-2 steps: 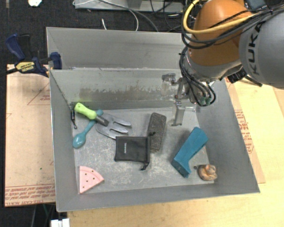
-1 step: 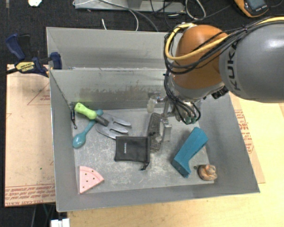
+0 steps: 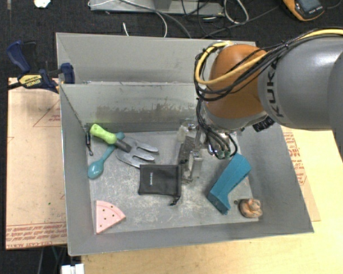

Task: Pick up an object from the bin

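The claw (image 3: 190, 163) sits mid-way in the grey metal bin (image 3: 80, 210), at the right edge of the flat black fabric pouch (image 3: 157, 181); I cannot tell how far open it is.

Black pouch (image 3: 159, 181), teal block (image 3: 228, 181), green-handled fork (image 3: 106, 134) — pink wedge (image 3: 107, 216), grey bin (image 3: 131, 99)

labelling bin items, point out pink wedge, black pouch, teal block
pink wedge (image 3: 107, 216) camera view, middle of flat face
black pouch (image 3: 158, 181) camera view, centre of top
teal block (image 3: 230, 180) camera view, middle of upper face

Arm (image 3: 308, 79) reaches leftward, gripper (image 3: 190, 163) apparently pointing straight down.
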Controlling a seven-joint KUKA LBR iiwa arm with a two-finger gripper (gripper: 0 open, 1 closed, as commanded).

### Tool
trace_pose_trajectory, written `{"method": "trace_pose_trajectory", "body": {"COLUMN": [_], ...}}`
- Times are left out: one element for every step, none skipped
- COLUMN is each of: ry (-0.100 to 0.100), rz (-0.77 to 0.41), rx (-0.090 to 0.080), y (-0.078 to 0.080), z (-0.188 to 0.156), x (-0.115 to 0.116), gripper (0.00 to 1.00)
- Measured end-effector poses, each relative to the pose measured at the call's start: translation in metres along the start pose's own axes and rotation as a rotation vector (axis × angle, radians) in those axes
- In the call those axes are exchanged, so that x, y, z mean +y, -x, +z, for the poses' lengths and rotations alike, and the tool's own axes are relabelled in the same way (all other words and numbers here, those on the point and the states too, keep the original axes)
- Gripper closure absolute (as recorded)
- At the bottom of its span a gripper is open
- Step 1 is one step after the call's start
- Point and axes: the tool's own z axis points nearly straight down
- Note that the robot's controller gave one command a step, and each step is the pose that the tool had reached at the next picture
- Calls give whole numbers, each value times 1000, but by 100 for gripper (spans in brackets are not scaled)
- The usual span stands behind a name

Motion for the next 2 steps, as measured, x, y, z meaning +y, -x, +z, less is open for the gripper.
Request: {"method": "trace_pose_trajectory", "body": {"ry": [2, 4], "rz": [-75, -18], "rx": [3, -11], "y": [-34, -19], "z": [75, 88], "x": [-16, 24], "gripper": [0, 100]}}
